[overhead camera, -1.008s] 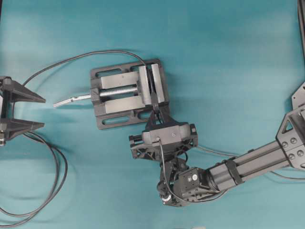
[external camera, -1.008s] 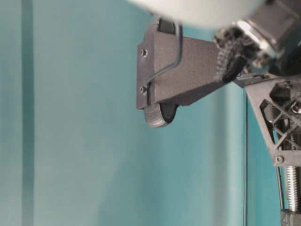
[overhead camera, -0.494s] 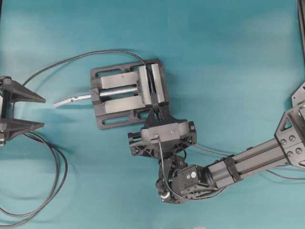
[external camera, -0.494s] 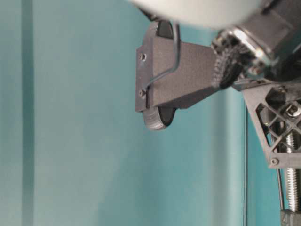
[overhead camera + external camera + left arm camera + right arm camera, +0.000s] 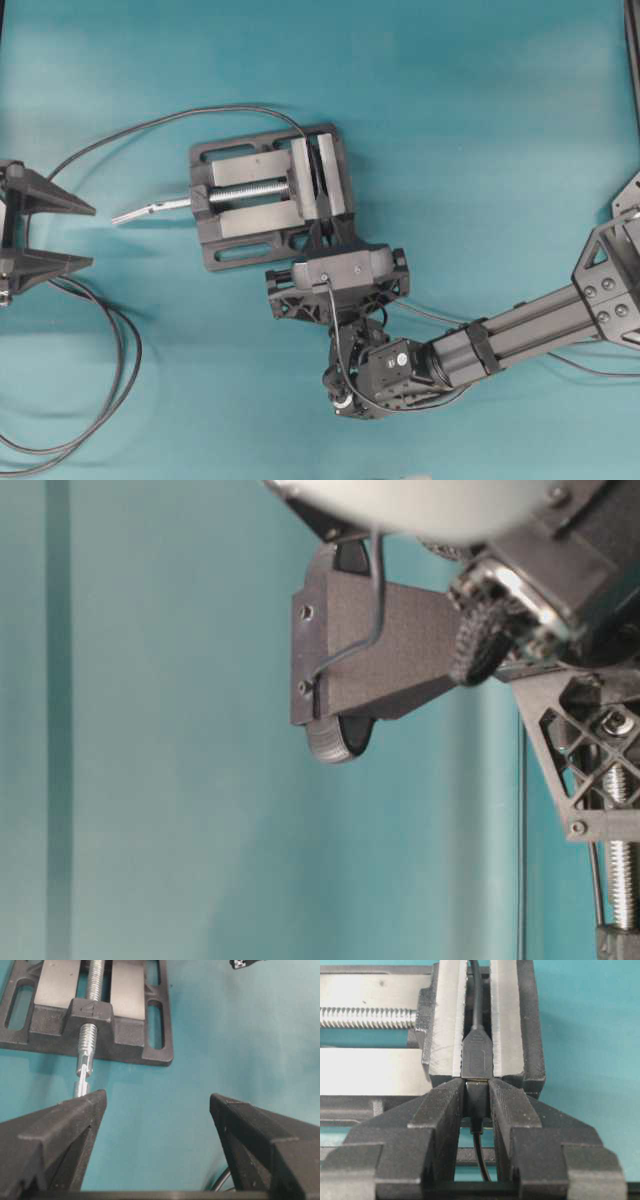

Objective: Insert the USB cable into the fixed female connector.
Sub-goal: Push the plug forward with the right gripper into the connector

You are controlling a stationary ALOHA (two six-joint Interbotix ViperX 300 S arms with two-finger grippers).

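The fixed female connector is a small black socket clamped between the cheeks of the grey vise, and its cable runs away up the slot. My right gripper is shut on the USB cable's black plug, which butts against the connector's mouth in line with it. Only a thin sliver of metal shows at the joint. The thin USB cable trails back between my fingers. Overhead, the right gripper sits at the vise's near edge. My left gripper stands open and empty at the far left.
The vise's silver screw handle points toward the left gripper and shows just past its left finger. The connector's long black cable lies in loose loops at the lower left. The table-level view is only partly filled, at the top and right, by the right arm's wrist housing.
The right gripper has moved a little toward the vise with the plug in it, closing on the connector. The left gripper has not moved.
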